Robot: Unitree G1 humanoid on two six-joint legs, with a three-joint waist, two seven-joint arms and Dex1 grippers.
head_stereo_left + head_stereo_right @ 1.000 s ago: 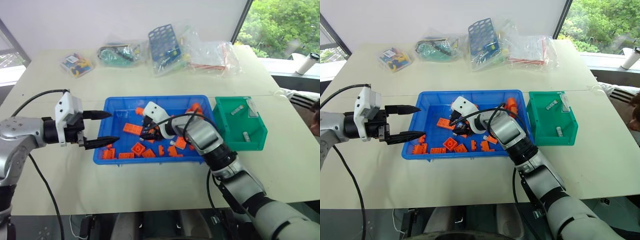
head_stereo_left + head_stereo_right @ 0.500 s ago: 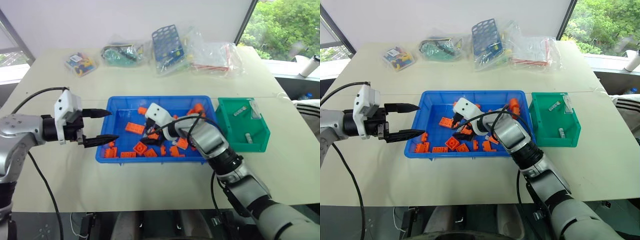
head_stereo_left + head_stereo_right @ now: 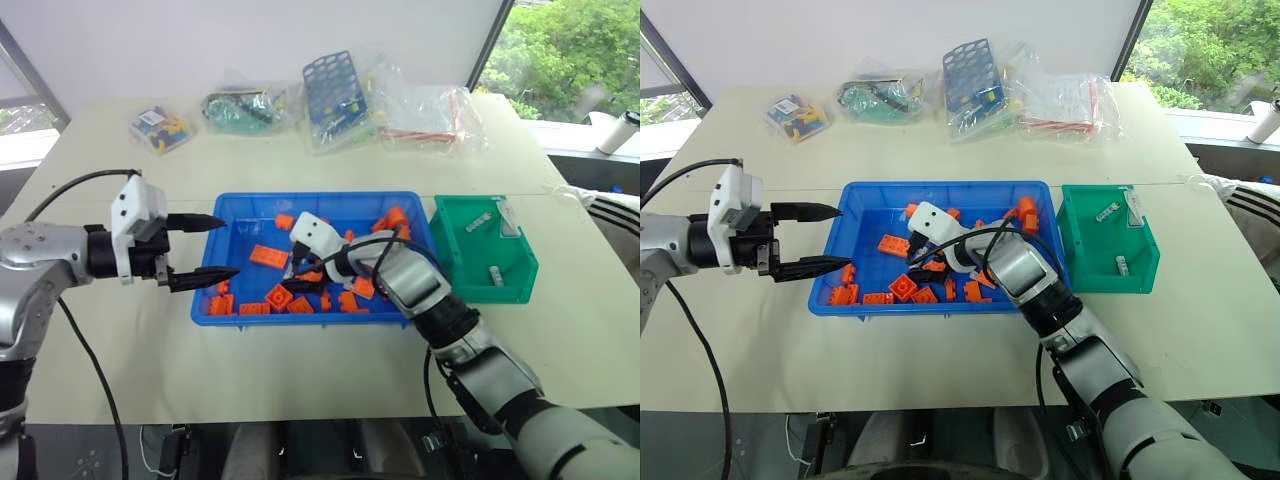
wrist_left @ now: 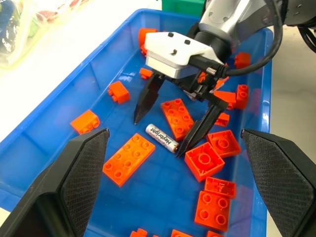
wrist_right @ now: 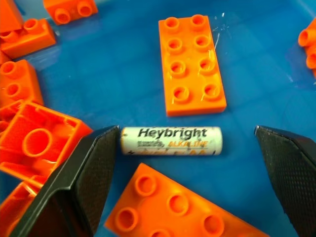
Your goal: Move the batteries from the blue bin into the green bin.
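Observation:
A silver battery (image 5: 171,140) printed "Heybright" lies flat on the floor of the blue bin (image 3: 300,197), among orange bricks (image 5: 192,64). My right gripper (image 4: 159,137) reaches down into the bin and stands open, one fingertip at each end of the battery (image 4: 161,138); one finger nearly touches an end and the other stands clear. My left gripper (image 3: 229,247) hovers open and empty over the bin's left rim. The green bin (image 3: 485,250) stands right of the blue bin, with two batteries (image 3: 477,222) in it.
Orange bricks (image 3: 266,257) crowd the blue bin around the battery. Clear bags of parts and a blue perforated rack (image 3: 335,85) line the table's far side. A white bottle (image 3: 620,128) and a person's striped sleeve (image 3: 615,205) are at the right edge.
My right gripper's fingers have spread from partly closed to wide open around the battery. The camera view has shifted a little. The left arm has held still.

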